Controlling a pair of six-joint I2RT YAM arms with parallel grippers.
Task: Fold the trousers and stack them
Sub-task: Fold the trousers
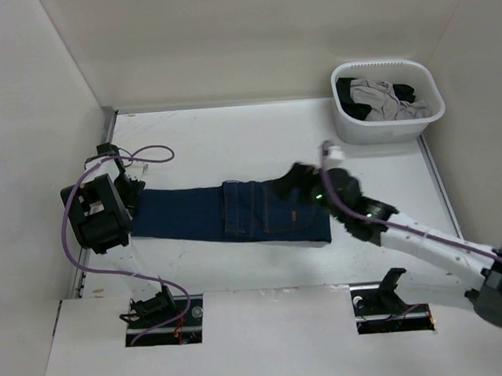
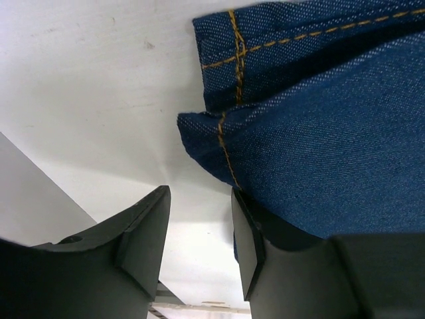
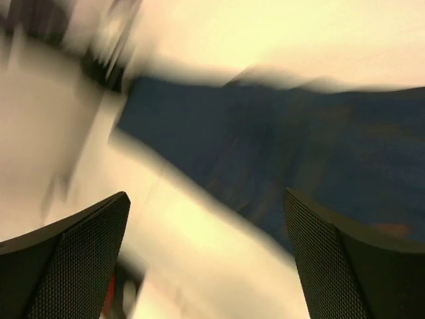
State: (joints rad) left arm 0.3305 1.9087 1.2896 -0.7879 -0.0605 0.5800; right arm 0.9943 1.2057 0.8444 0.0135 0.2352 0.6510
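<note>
Our right gripper [image 3: 206,199] gapes wide and empty over the navy jeans' [image 1: 193,213] right end, while our left gripper [image 2: 199,216], partly open, holds nothing beside the hems.

The trousers [image 2: 332,153] are coarse woven denim cloth with tan stitching; the table [image 2: 93,93] is smooth, matt white.

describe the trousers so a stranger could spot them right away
In the middle of the white table, the trousers lie flat as a long dark blue strip. Unlike the grey and black garments bunched in the white tub at the far right, they are denim with orange stitching.
</note>
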